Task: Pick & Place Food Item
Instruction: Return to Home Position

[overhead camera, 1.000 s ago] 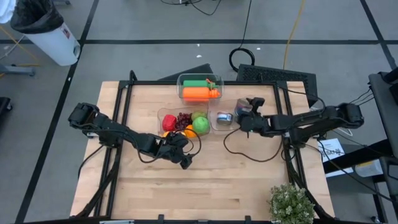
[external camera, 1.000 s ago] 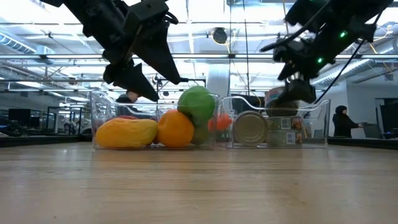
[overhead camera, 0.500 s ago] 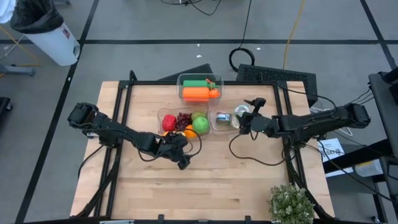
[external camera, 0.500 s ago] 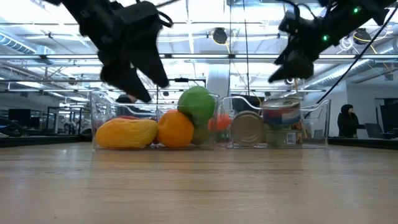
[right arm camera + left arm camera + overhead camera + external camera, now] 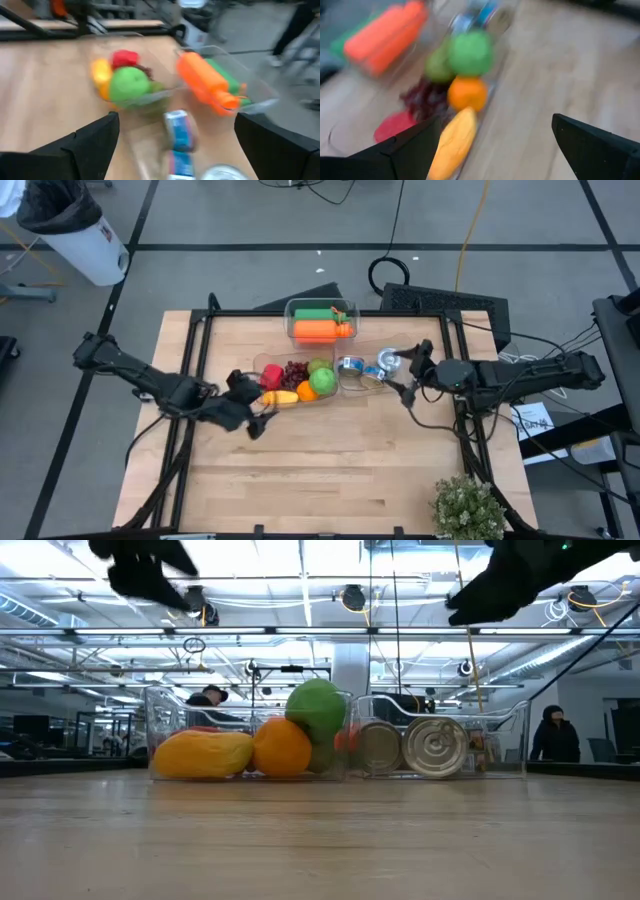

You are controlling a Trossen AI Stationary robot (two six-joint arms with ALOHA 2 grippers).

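A clear bin [image 5: 262, 361] in the table's middle holds a yellow fruit [image 5: 200, 753], an orange [image 5: 282, 747], a green apple [image 5: 322, 380], grapes and a red piece. To its right, a second clear bin [image 5: 520, 718] holds three cans, two of them lying on their sides. My left gripper [image 5: 250, 405] hangs open, raised, left of the fruit bin, with nothing between its fingers [image 5: 410, 150]. My right gripper [image 5: 412, 370] is open too, raised just right of the can bin.
A third clear bin [image 5: 350, 308] with an orange bottle [image 5: 318, 330] and a green piece stands at the table's far edge. A potted plant [image 5: 468, 508] sits at the near right corner. Bare wood lies between the bins and the near edge.
Both grippers have risen and drawn back from the bins, staying open: the left toward the table's left edge, the right rolling its wrist. The can that stood upright in the right bin now lies on its side.
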